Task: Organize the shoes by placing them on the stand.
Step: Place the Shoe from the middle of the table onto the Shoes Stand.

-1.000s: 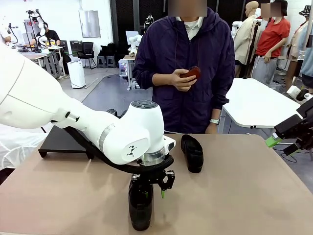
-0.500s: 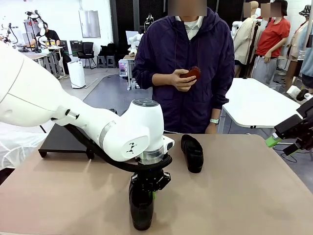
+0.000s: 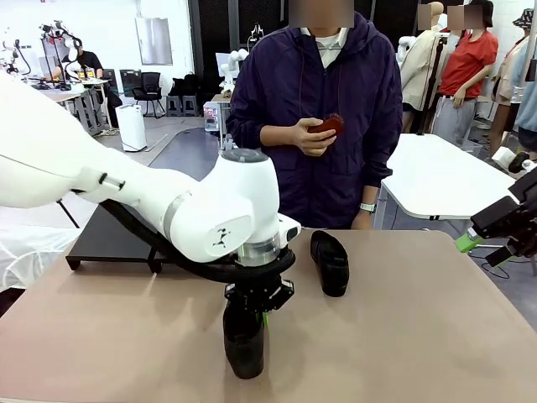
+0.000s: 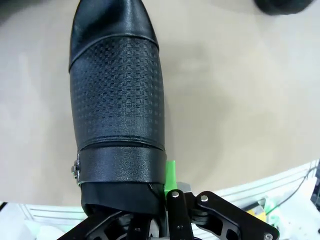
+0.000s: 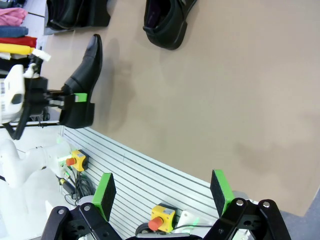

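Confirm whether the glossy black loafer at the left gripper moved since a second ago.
Yes. The glossy black loafer in the left gripper rose slightly: its near end now sits closer to the other black loafer, unmoved on the table.

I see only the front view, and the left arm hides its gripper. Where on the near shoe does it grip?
Observer: The left gripper holds it by the side. The left wrist view shows a green pad against the shoe, beside the strap near the opening, toe pointing away.
Operator: Is the shoe off the table?
Observer: It seems so. In the right wrist view a faint shadow falls apart from the sole.
Operator: And the right gripper?
Observer: Open, with its pads wide apart and nothing between them.
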`<action>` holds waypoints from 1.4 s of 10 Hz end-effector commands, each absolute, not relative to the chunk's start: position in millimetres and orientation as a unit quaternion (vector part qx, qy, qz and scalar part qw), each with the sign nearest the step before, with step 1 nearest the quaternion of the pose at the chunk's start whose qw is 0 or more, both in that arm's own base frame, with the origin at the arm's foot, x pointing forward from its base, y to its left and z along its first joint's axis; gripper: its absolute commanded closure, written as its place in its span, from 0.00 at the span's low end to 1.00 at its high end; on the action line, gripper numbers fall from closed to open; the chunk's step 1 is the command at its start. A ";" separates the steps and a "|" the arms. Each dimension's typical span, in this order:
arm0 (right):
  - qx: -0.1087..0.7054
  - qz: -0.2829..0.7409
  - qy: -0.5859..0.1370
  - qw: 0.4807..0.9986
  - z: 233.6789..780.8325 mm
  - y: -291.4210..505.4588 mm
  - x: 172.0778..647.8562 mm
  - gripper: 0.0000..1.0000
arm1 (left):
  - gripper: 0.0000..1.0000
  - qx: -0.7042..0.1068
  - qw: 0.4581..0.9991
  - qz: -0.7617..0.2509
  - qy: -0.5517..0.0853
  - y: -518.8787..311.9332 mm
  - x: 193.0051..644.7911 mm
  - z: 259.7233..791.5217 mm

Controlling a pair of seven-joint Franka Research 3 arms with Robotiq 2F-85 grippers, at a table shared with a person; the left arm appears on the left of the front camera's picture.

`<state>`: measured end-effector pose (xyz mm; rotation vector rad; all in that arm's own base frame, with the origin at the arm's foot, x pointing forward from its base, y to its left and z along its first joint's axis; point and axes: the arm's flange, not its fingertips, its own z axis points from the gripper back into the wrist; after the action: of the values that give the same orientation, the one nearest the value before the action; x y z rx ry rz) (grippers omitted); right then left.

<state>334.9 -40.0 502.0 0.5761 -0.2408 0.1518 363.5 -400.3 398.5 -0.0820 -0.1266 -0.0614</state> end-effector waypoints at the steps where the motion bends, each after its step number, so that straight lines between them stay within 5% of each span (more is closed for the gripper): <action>1: 0.291 0.067 -0.123 0.946 504.4 -39.7 336.2 0.00 | 1.00 -0.051 0.990 -0.091 -0.100 -381.8 337.0 453.7; 4: 0.291 0.067 -0.123 0.946 504.4 -39.7 336.2 0.00 | 1.00 -0.052 0.968 -0.153 -0.195 -367.7 308.2 514.3; 7: 0.291 0.067 -0.123 0.946 504.4 -39.7 336.2 0.00 | 1.00 -0.053 0.956 0.029 -0.288 -329.2 284.7 536.3; 8: 0.291 0.067 -0.123 0.946 504.4 -39.7 336.2 0.00 | 1.00 -0.049 0.967 -0.113 -0.225 -361.0 297.8 541.5; 13: 0.291 0.067 -0.123 0.946 504.4 -39.7 336.2 0.00 | 1.00 -0.048 0.967 -0.103 -0.228 -362.6 293.1 529.9; 14: 0.291 0.067 -0.123 0.946 504.4 -39.7 336.2 0.00 | 1.00 -0.061 0.958 -0.065 -0.272 -330.6 302.4 545.8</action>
<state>334.8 -40.1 502.1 0.5761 -0.2411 0.1517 299.8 -358.0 532.7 -0.1051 -0.4708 -0.1943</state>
